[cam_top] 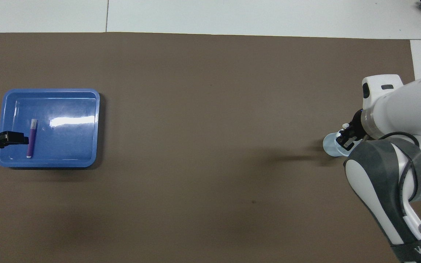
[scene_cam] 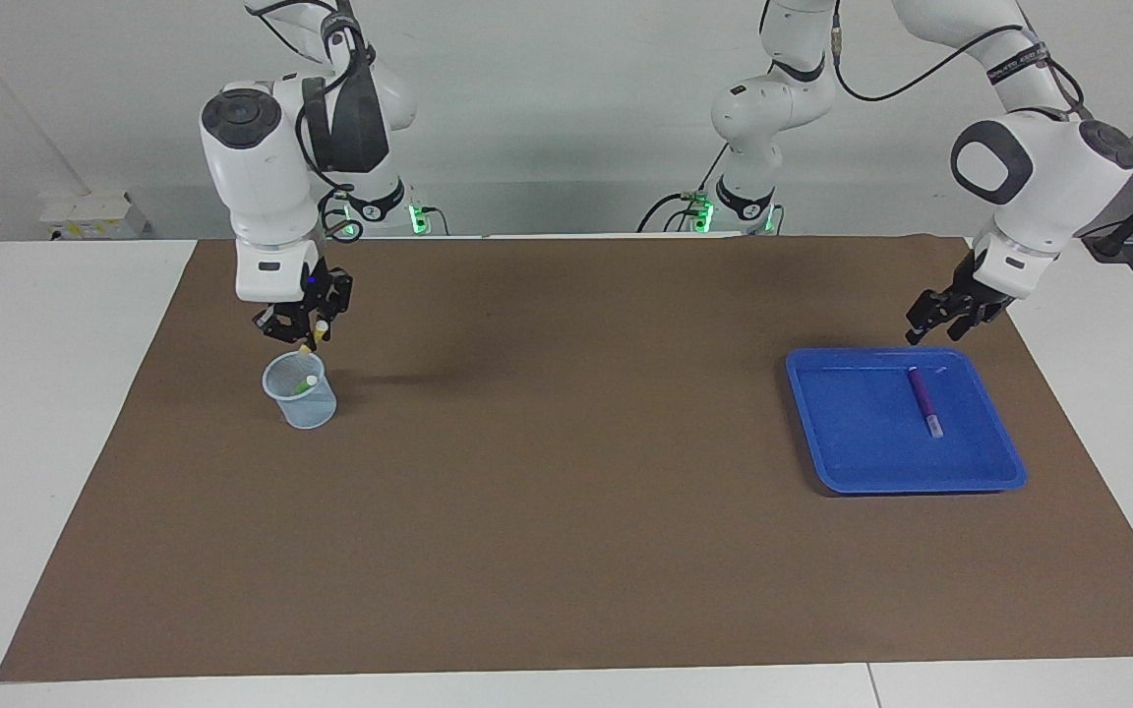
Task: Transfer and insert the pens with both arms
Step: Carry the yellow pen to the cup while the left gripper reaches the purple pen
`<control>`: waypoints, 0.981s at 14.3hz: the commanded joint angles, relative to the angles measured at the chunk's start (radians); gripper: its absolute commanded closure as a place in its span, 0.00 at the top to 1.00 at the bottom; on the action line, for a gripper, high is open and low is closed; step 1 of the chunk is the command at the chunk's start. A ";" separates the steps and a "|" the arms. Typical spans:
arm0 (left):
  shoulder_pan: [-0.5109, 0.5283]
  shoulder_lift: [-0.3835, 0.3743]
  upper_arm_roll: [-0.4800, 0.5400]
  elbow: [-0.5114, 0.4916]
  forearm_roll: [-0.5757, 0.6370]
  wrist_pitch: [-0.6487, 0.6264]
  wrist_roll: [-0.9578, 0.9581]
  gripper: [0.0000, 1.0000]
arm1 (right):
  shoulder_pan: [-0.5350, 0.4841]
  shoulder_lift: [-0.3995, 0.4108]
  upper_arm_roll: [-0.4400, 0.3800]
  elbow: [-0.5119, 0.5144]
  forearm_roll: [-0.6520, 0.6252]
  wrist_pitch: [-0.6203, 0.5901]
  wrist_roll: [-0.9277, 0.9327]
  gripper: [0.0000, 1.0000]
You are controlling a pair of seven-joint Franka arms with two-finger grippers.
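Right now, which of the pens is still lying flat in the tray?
The purple pen: it lies alone in the blue tray. The green pen already stands in the clear cup, and the yellow pen hangs at the right tool above it.

Robotics lab: two white arms [scene_cam: 271, 187] on white table [scene_cam: 55, 413], brown mat [scene_cam: 566, 492], bare wall.

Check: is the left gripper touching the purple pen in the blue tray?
Apart. In the facing view the left gripper hangs above the tray rim, with bare tray floor between it and the purple pen.
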 commanded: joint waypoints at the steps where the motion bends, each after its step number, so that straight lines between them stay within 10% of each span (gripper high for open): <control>1: 0.012 0.056 -0.010 -0.002 0.030 0.085 0.035 0.79 | -0.025 0.005 0.014 -0.026 -0.022 0.064 -0.037 0.00; 14: 0.040 0.262 -0.005 0.007 0.036 0.316 0.175 0.76 | -0.105 0.011 0.017 -0.144 0.043 0.189 -0.050 0.00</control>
